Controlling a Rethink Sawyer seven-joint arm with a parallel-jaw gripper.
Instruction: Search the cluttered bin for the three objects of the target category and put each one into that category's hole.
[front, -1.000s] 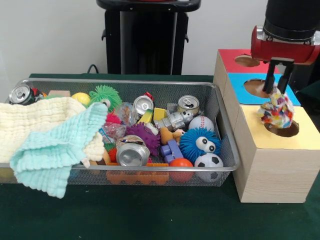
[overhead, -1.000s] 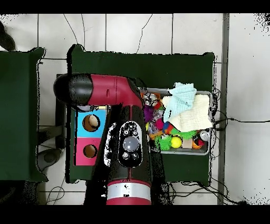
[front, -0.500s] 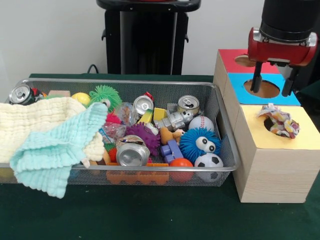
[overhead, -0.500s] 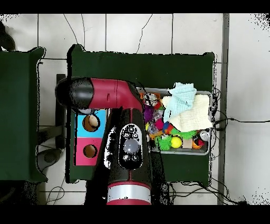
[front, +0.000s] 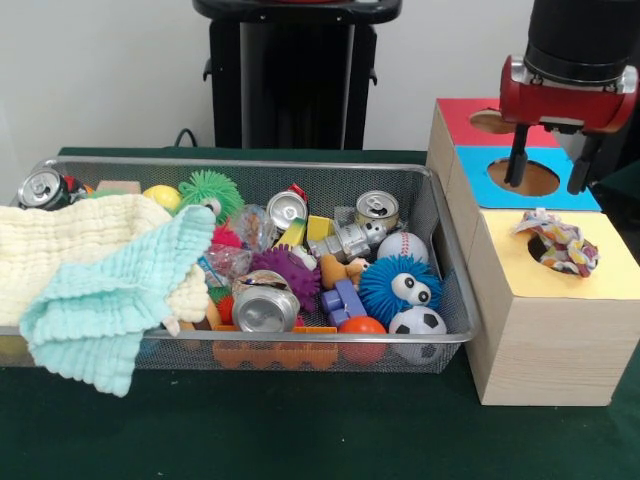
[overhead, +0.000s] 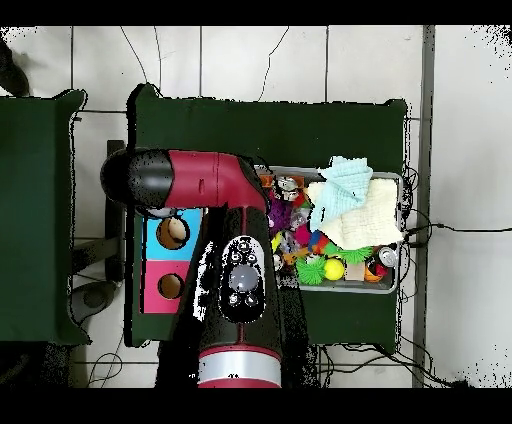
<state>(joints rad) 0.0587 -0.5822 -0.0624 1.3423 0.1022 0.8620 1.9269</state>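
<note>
Green cloth table (front: 300, 430) | wire bin (front: 445, 260) | white wall (front: 100, 70) | tiled floor (overhead: 300, 60)

Red and black arm (overhead: 215, 190) crosses the green desk (overhead: 270, 125), covering part of the box (overhead: 165, 262). Blue and red panels show one hole each. Bin (overhead: 392, 280) to the right: toys, pale cloths (overhead: 355, 205) on top.

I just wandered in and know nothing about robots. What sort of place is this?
Most likely a robot test lab set up for a sorting exercise. A red and black arm with its gripper open hangs over a wooden box with coloured holes, beside a wire bin crammed with toys and cans, on a green-covered table.
</note>
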